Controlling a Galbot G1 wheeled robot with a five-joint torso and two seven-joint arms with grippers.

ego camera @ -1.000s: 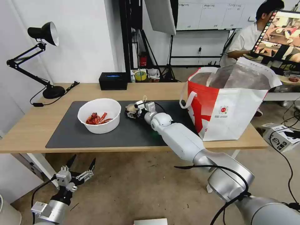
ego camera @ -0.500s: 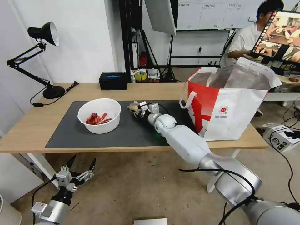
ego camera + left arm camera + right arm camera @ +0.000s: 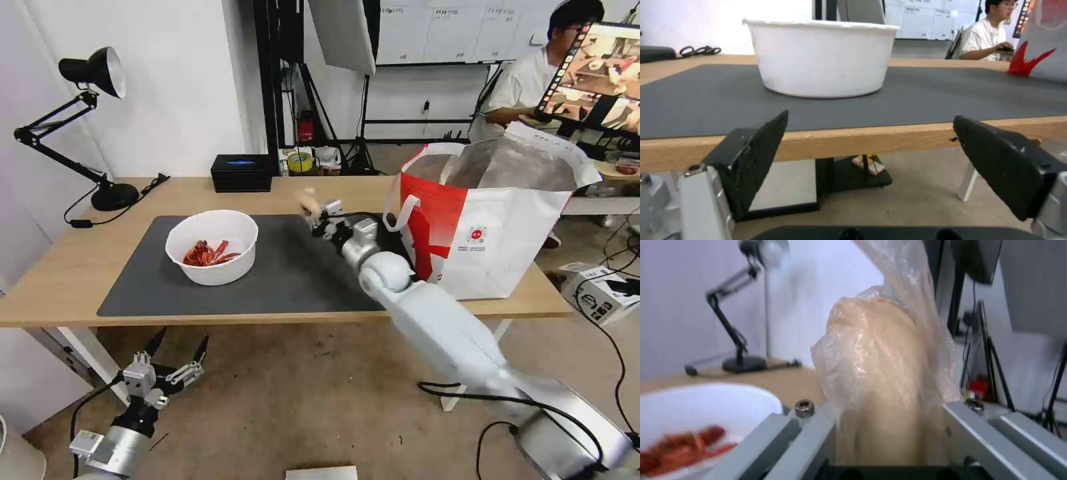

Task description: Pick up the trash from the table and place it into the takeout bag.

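Observation:
My right gripper [image 3: 315,212] is shut on the tan bagged lump [image 3: 307,198], holding it in the air above the dark grey mat [image 3: 280,280], left of the red-and-white takeout bag [image 3: 490,220]. In the right wrist view the bagged lump [image 3: 882,380] sits pinched between the grey fingers [image 3: 786,440]. The white bowl [image 3: 212,245] with red crayfish shells [image 3: 208,253] rests on the mat's left part; the bowl [image 3: 820,56] also faces the left wrist camera. My left gripper [image 3: 175,351] hangs open below the table's front edge, its black pads [image 3: 762,153] spread wide.
A black desk lamp [image 3: 100,133] stands at the table's back left corner, a black tissue box [image 3: 241,172] at the back edge. The wooden table edge [image 3: 862,140] lies just ahead of the left gripper. A person sits behind a monitor [image 3: 600,73] beyond the bag.
The right gripper has lifted the bagged lump off the mat and carried it up and to the right, toward the bag. The left arm has stayed parked.

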